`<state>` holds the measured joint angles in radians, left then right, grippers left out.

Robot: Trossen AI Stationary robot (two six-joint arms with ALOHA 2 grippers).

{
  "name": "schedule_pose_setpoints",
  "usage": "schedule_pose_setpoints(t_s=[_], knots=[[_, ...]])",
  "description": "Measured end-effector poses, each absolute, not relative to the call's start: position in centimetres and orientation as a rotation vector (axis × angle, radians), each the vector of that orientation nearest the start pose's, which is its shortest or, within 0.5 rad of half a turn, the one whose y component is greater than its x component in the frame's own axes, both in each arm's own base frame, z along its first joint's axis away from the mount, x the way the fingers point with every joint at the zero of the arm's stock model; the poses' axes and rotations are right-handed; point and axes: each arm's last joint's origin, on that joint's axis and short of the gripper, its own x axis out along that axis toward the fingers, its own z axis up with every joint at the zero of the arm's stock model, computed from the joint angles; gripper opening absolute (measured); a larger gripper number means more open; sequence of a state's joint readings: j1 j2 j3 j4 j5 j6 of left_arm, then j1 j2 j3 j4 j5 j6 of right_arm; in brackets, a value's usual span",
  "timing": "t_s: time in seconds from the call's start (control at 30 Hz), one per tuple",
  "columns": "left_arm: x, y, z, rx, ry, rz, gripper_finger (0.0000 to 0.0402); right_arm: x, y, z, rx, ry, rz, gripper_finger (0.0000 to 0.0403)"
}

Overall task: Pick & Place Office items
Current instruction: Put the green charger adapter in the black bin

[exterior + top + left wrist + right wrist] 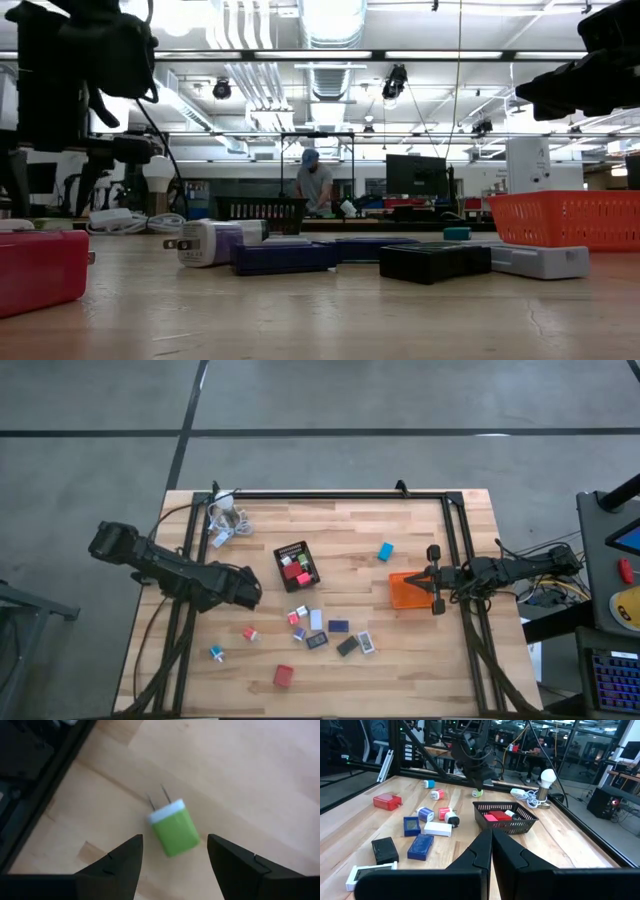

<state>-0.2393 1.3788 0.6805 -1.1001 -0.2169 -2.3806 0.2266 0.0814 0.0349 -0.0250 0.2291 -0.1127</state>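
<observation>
A green plug-in charger (174, 831) with a white face and two prongs lies flat on the wooden table. My left gripper (175, 851) is open above it, one finger on each side, touching nothing. From the right wrist view the green charger (477, 793) sits just under my left gripper (476, 779). In the high view my left gripper (247, 588) covers it. Other office items lie scattered: a red block (284, 676), a blue flat piece (339, 626), a black piece (347, 646) and a blue block (385, 551). My right gripper (491, 842) is shut and waits over the orange tray (404, 596).
The black mesh tray (297, 565) holds red and pink pieces at the table's middle. A white bulb with cords (225, 515) lies at the far left corner. A black frame rail (330, 494) runs along the far edge. A person (315, 185) stands in the room beyond.
</observation>
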Motion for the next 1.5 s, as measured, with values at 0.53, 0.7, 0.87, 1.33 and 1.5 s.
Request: schedule_pose_setpoints(t_s=[0.53,0.7,0.87,1.33,1.5], knots=[[16.7,-2.8,14.8,-1.319,0.729,1.816,0.0225,9.9,1.6,16.7,-0.129,0.07,0.002,0.0008],[16.7,-2.8,14.7,-1.335,0.727,1.809,0.0225,9.9,1.6,16.7,-0.129,0.07,0.001,0.0008],[16.8,-2.7,14.6,-1.34,0.725,1.813,0.0225,9.9,1.6,16.7,-0.129,0.07,0.001,0.0008],[16.8,-2.6,14.6,-1.343,0.721,1.821,0.0203,9.9,1.6,16.7,-0.129,0.07,0.001,0.0009],[16.8,-2.6,14.1,-1.346,0.719,1.819,0.0201,9.9,1.6,16.7,-0.129,0.07,0.002,0.0009]])
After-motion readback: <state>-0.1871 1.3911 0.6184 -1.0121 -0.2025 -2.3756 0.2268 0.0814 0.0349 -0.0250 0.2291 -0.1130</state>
